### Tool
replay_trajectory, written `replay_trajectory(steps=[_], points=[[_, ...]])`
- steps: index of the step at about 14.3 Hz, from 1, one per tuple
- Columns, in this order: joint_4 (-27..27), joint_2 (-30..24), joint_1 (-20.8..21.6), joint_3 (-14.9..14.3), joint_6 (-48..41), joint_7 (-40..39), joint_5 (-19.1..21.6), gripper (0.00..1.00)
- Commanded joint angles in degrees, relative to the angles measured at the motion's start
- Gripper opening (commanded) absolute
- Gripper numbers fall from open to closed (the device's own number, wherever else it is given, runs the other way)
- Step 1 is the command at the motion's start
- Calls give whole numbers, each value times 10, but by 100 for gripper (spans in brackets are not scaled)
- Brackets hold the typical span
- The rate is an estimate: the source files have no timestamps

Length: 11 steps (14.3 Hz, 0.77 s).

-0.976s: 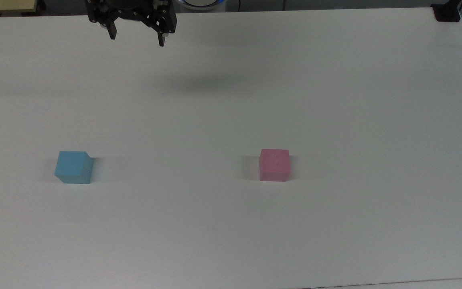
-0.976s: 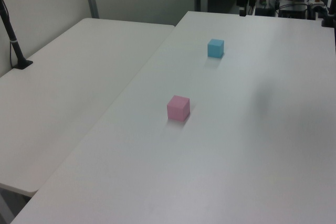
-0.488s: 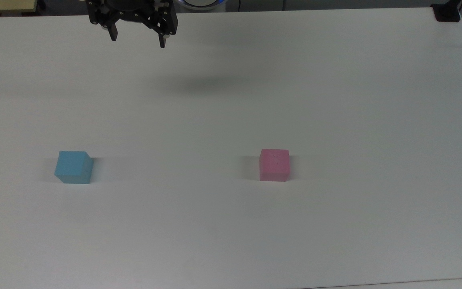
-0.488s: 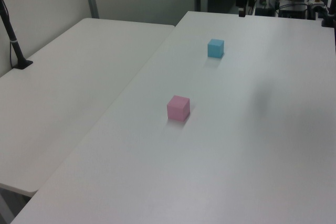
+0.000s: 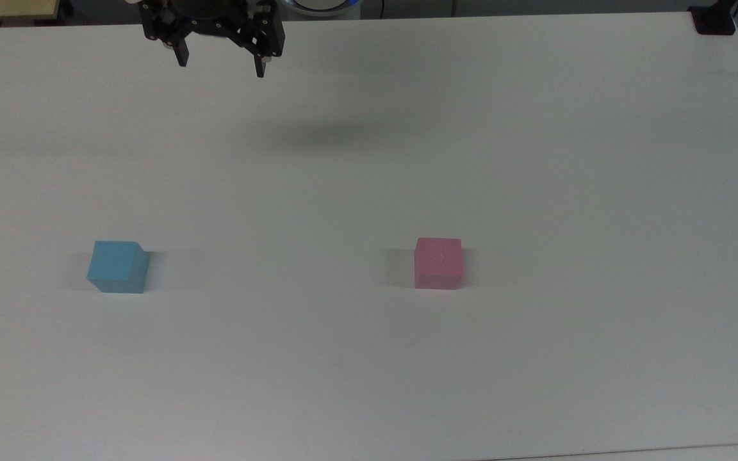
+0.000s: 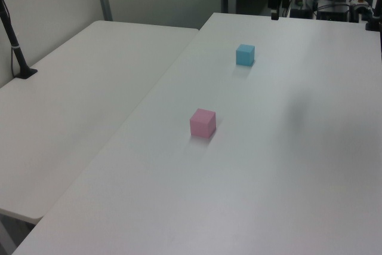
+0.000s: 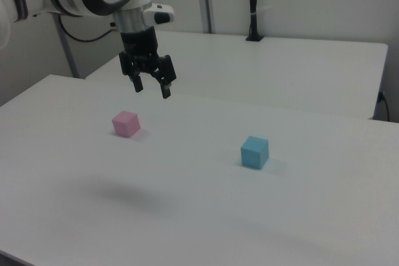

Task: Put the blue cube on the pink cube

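Note:
The blue cube rests on the white table at the top view's left, also seen as the blue cube and the blue cube. The pink cube stands apart from it toward the top view's right, shown too as the pink cube and the pink cube. My gripper hangs high above the table's far edge, open and empty, far from both cubes. In the right view my gripper hovers high up and nearer the camera than the pink cube.
A second white table adjoins on the left view's left, with a black post clamped to it. A black clamp sits at the top view's far right corner. The arm casts a soft shadow on the table.
The gripper has hardly moved in the top view. Both cubes are unmoved.

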Motion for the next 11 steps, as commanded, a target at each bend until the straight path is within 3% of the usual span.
replay_trajectory(steps=[1,4,11], points=[[14,25,-19,-2,26,-26,1,100],[43,62,-45,-4,64,-43,3,100],[72,220,-89,-4,245,-47,0,100]])
